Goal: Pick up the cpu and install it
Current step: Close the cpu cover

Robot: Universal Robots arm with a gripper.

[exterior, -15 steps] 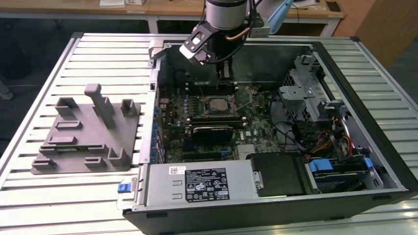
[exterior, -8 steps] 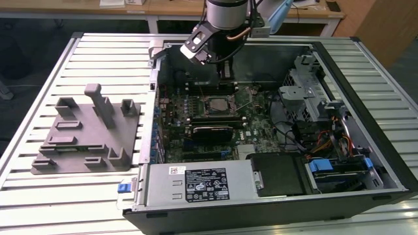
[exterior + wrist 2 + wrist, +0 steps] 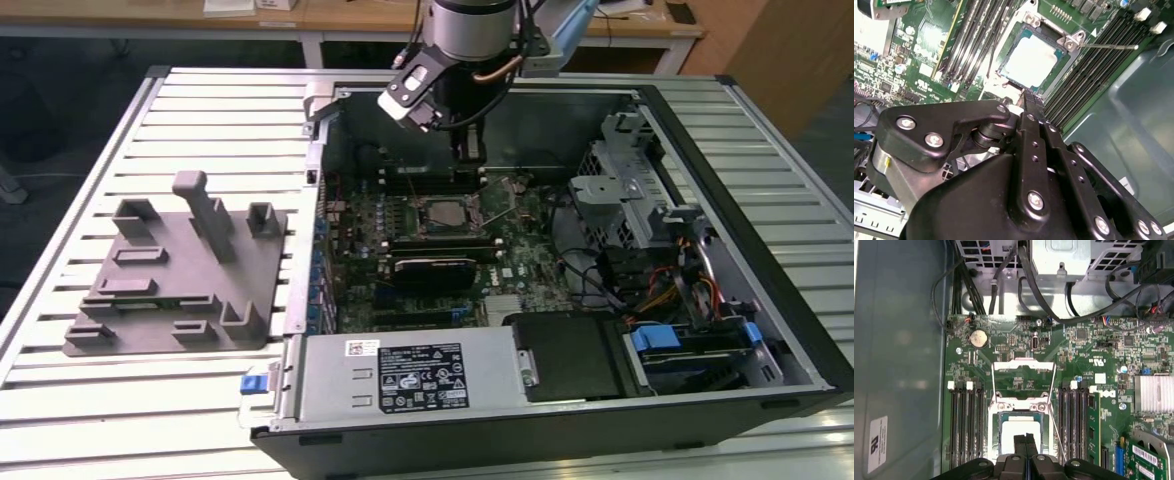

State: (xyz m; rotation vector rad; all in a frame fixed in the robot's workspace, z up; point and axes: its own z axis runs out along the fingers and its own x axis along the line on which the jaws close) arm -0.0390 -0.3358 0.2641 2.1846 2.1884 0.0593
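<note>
Flanking cpu (image 3: 1011, 430): memory slots (image 3: 966, 430) (end effector (image 3: 1025, 438) overhead)

Near part of the cpu (image 3: 1008, 440) behind the pincer (image 3: 1025, 436) in the first wrist view.

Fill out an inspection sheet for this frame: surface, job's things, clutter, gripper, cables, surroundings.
Surface: slatted metal table carrying an open computer case that lies on its side.
Job's things: cpu lies flat in the socket, silver top up; load plate flipped open.
Clutter: grey holder on the table, at the exterior view's left of the case.
Gripper: gripper over the socket, fingers together, nothing between them.
Cables: black cables run past the board's edge; coloured wires near the drive bays.
Surroundings: wooden desks behind the table.
</note>
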